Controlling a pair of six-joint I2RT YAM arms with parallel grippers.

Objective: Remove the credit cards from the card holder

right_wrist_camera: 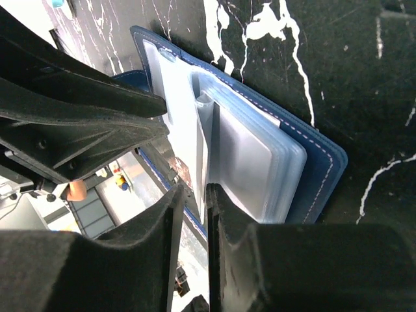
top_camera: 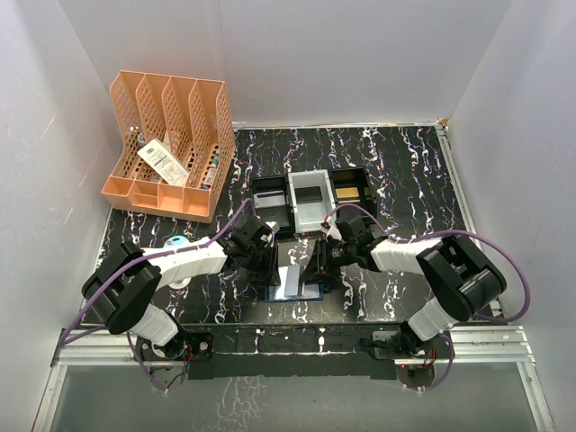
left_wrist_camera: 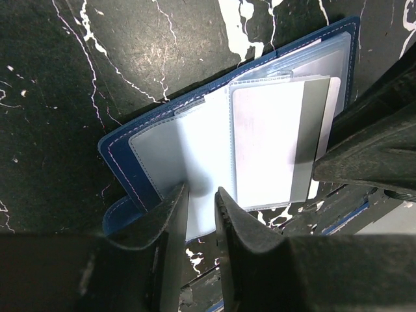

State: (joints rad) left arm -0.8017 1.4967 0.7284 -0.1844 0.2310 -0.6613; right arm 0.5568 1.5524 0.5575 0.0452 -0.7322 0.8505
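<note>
My left gripper [left_wrist_camera: 201,195] hangs over the open card holder [left_wrist_camera: 120,153]. Its jaws are parted by a narrow gap and are gripping nothing. A pale, clear sleeve leaf [left_wrist_camera: 205,149] lies face-up right under the tips, and I can't tell whether they touch it. Just right of those fingers, one credit card [left_wrist_camera: 266,149] sits pocketed in its sleeve. It is greyish-white with a dark band along the side farthest from the tool.

The right gripper [right_wrist_camera: 196,195] faces the holder from the opposite side, its jaws also slightly apart. An upright leaf [right_wrist_camera: 207,143] stands on edge straight ahead of it and runs into the gap. It sits close against the right-hand finger, with a sliver of space on the other side, so I read nothing as clamped. To the right of this tool the stacked sleeves [right_wrist_camera: 260,162] lie flat on the navy cover. They are too cloudy for me to see what is inside.

From above, the holder lies open on the black marbled table [top_camera: 405,180], directly between the two grippers. Just beyond both tools is a row of trays [top_camera: 297,193]. An orange rack [top_camera: 193,99] stands well beyond and to the left of the left gripper.
</note>
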